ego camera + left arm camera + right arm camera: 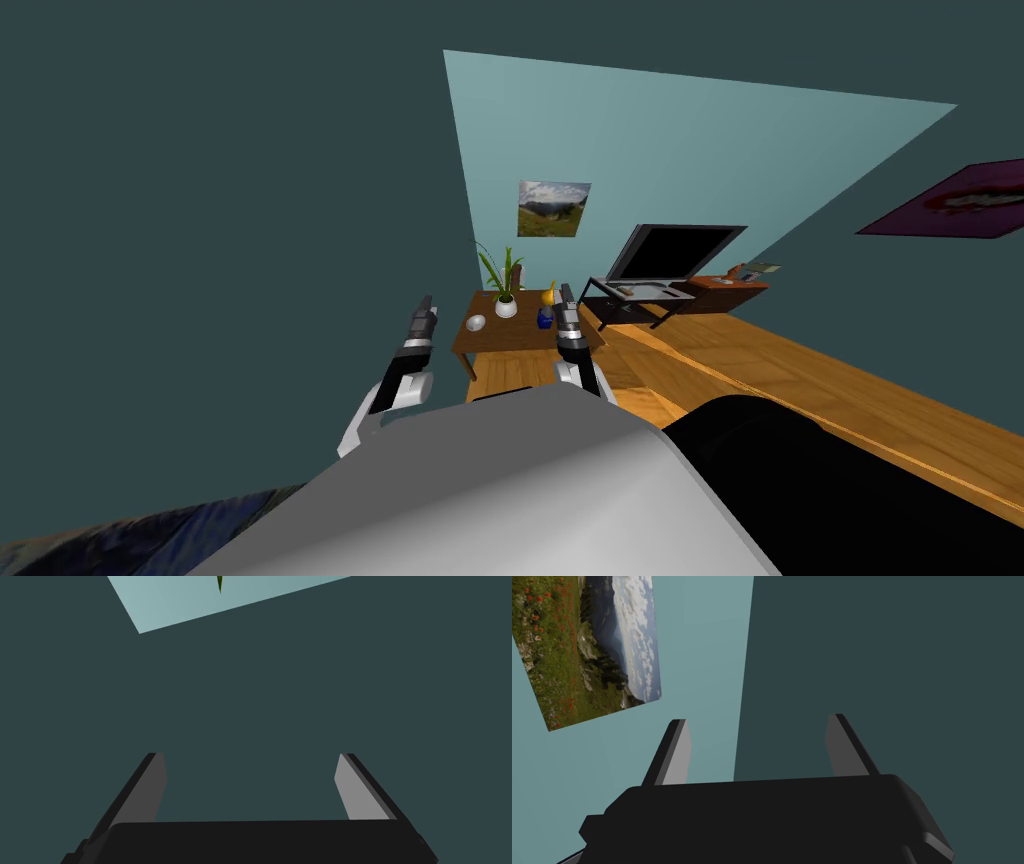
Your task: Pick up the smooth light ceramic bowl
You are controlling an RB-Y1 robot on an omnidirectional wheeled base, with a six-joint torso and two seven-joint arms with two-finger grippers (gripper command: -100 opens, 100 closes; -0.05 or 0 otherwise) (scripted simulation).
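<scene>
A small pale bowl (476, 322) sits on a brown wooden side table (520, 340) in the far corner, near the table's left edge. Both arms are raised in front of me, well short of the table. My left gripper (427, 303) is to the left of the bowl, and in its wrist view the left gripper (250, 768) stands open with nothing between its fingers. My right gripper (567, 293) overlaps the table's right part in the head view; its wrist view shows the right gripper (757, 736) open and empty too.
On the same table stand a potted plant (505, 285) in a white pot, a blue vase (545, 318) and a yellow object (548, 296). A TV (672, 252) on a dark stand is to the right. A dark sofa edge (800, 480) lies near right. Wooden floor (760, 370) leads to the table.
</scene>
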